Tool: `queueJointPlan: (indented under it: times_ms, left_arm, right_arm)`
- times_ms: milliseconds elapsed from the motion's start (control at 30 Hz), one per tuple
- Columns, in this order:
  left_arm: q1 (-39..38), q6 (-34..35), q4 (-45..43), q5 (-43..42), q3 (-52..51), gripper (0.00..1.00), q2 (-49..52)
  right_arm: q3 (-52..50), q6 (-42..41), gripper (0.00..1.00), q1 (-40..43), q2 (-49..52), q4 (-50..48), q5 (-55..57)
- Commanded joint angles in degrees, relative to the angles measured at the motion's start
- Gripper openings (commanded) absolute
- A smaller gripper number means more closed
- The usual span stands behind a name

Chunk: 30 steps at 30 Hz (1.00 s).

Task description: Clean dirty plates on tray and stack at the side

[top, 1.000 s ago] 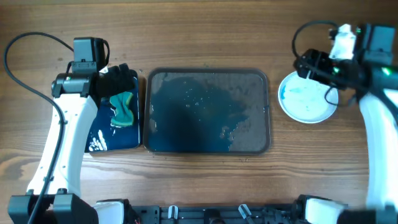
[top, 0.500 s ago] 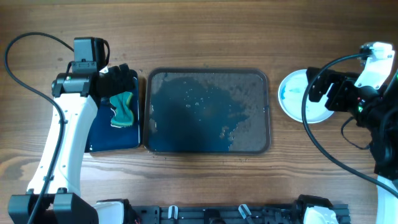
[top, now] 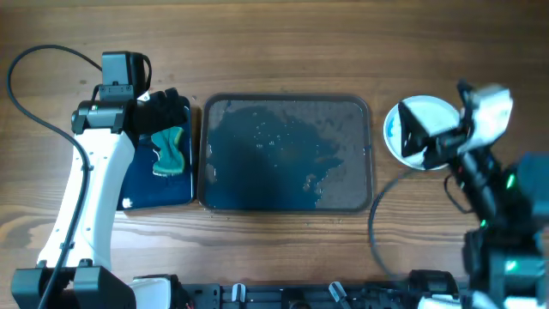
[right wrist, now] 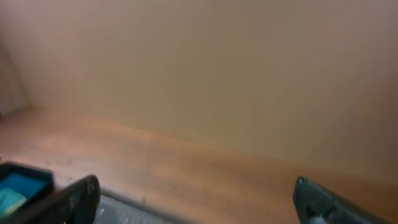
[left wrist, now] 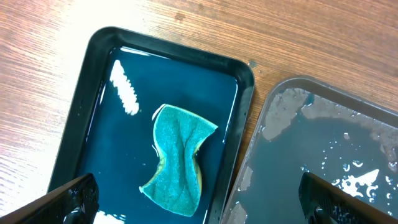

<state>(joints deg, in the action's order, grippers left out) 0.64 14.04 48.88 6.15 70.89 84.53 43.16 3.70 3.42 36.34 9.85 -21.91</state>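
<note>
Soft overhead light, with one view being lost to blur

The table (top: 283,51) is being lit evenly from above, and only faint shadows are being thrown. A white streak of glare is being reflected off the water in the smaller tray (left wrist: 109,149), while a pale sheen is being picked up by the wet large tray (left wrist: 323,143). The right wrist view is being smeared throughout.

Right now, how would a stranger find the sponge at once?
Start at the large grey-blue tray mid-table. Beside it on the left lies a narrower dark blue tray. The sponge lies inside: teal, crumpled, alone in that tray.
</note>
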Motion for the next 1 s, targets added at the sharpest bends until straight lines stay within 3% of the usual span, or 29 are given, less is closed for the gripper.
queueJointPlan:
  times_ms: [0, 100, 333, 500, 967]
  left_arm:
    - [-0.17, -0.15, 0.0, -0.31, 0.44, 1.0, 0.22]
    - [-0.17, -0.13, 0.0, -0.31, 0.44, 1.0, 0.22]
    - [-0.17, -0.15, 0.0, -0.31, 0.44, 1.0, 0.22]
    - [-0.17, -0.15, 0.0, -0.31, 0.44, 1.0, 0.22]
    - [-0.17, -0.13, 0.02, -0.31, 0.44, 1.0, 0.22]
  right_arm:
    - [-16.44, 3.32, 1.0, -0.26, -10.71, -7.08, -0.87]
    - [-30.4, 3.72, 1.0, -0.26, -21.62, -15.87, -0.9]
    - [-42.8, 3.63, 1.0, -0.26, -31.82, -18.36, -3.3]
    - [-42.88, 3.41, 1.0, -0.24, -36.3, -11.39, -3.69]
    - [-42.86, 3.78, 1.0, -0.24, -35.54, -11.76, -3.87]
